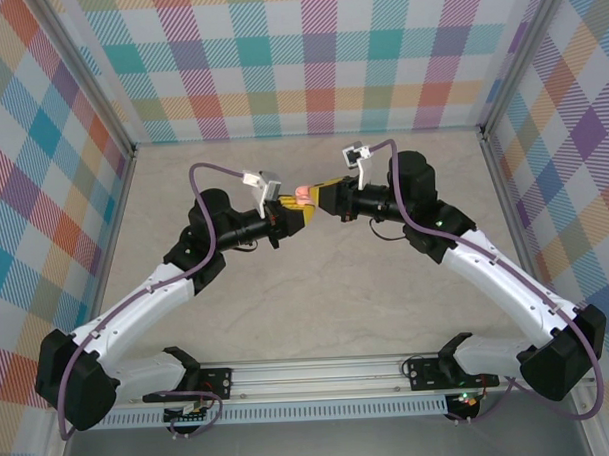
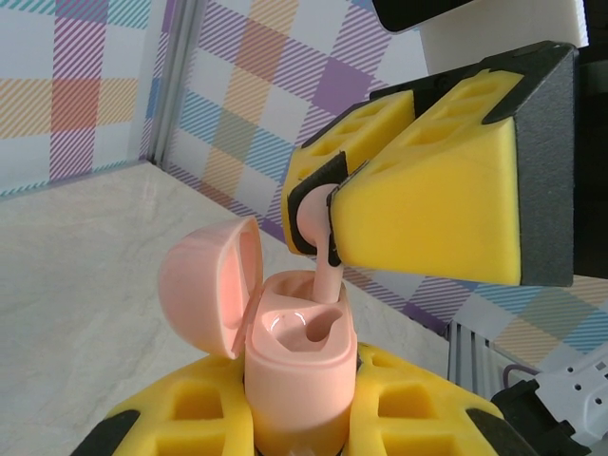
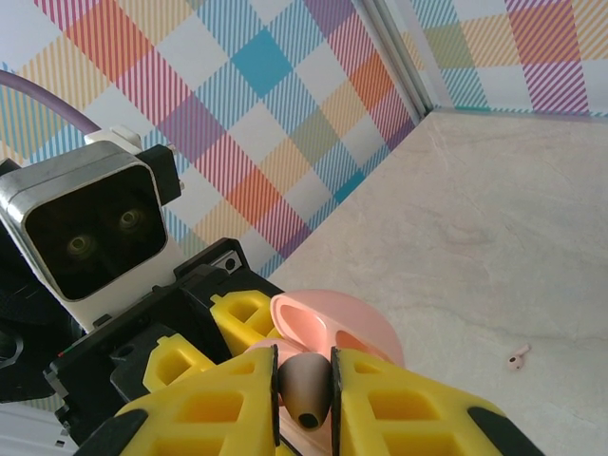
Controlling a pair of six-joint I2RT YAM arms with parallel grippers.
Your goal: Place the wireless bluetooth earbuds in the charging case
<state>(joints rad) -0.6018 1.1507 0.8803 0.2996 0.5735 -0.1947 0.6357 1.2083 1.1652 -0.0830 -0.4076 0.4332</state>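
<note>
**Earbud stem at the mouth of the case**

Our right gripper (image 2: 328, 220) is pinched narrow on a pink earbud (image 2: 324, 271), whose stem points down into a socket of the charging case (image 2: 299, 375). Our left gripper (image 2: 302, 427) is clamped tight round that case, holding it upright with the lid (image 2: 204, 285) swung open. We judge this to be the seating step. Next we need a straight push down, then a release. A second earbud (image 3: 518, 357) lies on the table (image 3: 494, 218), well apart.
</note>
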